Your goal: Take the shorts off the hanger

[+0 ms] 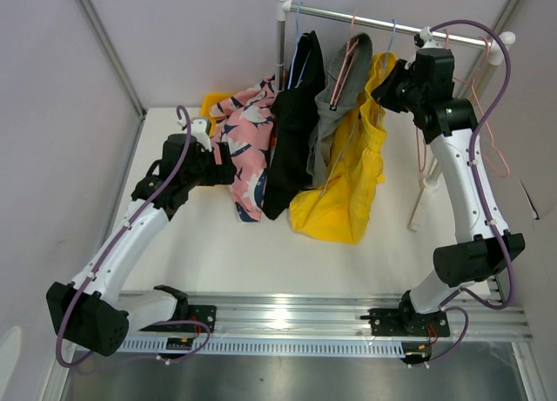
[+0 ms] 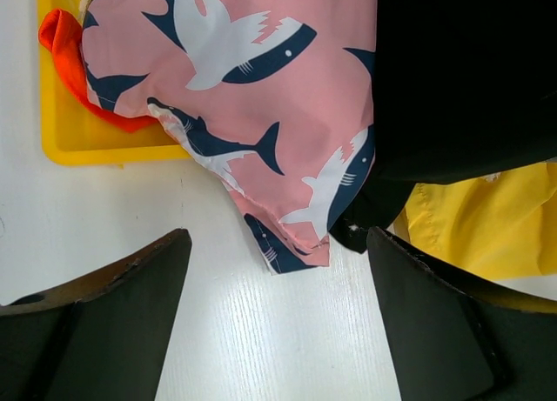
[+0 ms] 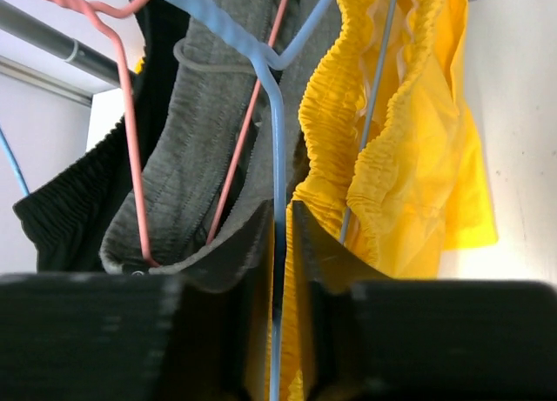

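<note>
Pincer (image 3: 280,217) of raised right arm (image 1: 466,175) tight around blue hanger (image 3: 278,149).

We see white shells on the left arm (image 1: 130,236) and the right arm (image 1: 466,188), bulky black housings at every joint, a purple cable (image 1: 58,340) looping along each, and matte black wedge-shaped fingers (image 2: 113,331) with scuffed pale edges

Top view bright, even, diffuse light; soft shadows under shorts (image 1: 344,201); glare streak on rail (image 1: 287,318). Left wrist sharp, surface (image 2: 261,331) near blown-out. Right wrist: end effector (image 3: 280,236) dark, out of focus; black shorts (image 3: 61,218) lose detail.
</note>
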You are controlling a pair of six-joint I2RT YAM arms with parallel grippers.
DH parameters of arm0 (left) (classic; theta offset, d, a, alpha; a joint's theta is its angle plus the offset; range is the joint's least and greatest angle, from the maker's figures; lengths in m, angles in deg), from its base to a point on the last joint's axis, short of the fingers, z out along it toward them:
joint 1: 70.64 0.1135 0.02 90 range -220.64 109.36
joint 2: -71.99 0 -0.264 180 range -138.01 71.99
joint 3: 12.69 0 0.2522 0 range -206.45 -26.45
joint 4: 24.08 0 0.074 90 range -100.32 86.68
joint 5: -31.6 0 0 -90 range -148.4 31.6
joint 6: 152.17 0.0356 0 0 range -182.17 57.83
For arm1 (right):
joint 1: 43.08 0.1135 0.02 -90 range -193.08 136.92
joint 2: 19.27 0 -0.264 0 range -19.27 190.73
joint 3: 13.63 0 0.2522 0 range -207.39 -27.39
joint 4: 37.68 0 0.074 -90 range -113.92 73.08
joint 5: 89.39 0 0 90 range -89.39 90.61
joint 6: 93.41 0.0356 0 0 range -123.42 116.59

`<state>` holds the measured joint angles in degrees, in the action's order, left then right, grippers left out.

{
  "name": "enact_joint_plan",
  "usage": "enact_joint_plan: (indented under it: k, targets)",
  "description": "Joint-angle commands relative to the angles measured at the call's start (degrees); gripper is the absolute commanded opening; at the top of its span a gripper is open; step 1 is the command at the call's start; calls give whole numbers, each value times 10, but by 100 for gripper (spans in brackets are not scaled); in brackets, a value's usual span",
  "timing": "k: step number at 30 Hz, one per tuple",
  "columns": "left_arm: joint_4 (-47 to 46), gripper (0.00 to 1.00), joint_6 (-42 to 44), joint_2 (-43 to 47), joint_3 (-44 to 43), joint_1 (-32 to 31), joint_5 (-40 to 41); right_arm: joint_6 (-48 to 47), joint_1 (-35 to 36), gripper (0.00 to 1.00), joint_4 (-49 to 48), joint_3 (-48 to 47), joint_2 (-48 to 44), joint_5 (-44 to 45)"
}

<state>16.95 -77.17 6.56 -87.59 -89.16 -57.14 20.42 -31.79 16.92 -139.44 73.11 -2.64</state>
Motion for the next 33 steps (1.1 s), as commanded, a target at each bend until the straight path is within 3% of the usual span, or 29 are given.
enact_joint_plan:
  k: [1, 2, 7, 10, 12, 13, 15, 18, 25, 33]
  targets:
    - [-22, 89, -6, 17, 4, -4, -8, -4, 2, 7, -23, -3, -2, 11]
    - [-23, 89, -6, 18, 4, -4, -24, -4, 2, 0, -23, -4, -2, 13]
    - [-51, 89, 28, 56, 16, -19, -28, -1, 3, 0, -17, -12, -17, 9]
    - [-65, 92, 47, 79, 1, -69, -15, 1, 5, 0, -17, -21, -41, 7]
    - [-80, 93, 59, 95, -26, -143, -25, 6, 6, 0, -24, -26, -58, 8]
    - [-80, 94, 62, 98, -39, -143, -28, 8, 7, 0, -25, -26, -66, 9]
    - [-99, 94, 61, 103, -49, -206, -30, 17, 10, 0, -29, -32, -85, 9]
    - [-157, 95, 48, 98, -56, -270, -86, 22, 24, 0, -17, -44, -99, 13]
    - [-277, 98, 65, -5, -62, -428, -109, 47, 63, 0, 0, -45, -137, 49]
    - [-346, 99, 68, -114, -108, -491, -76, 66, 99, 0, -2, -23, -185, 70]
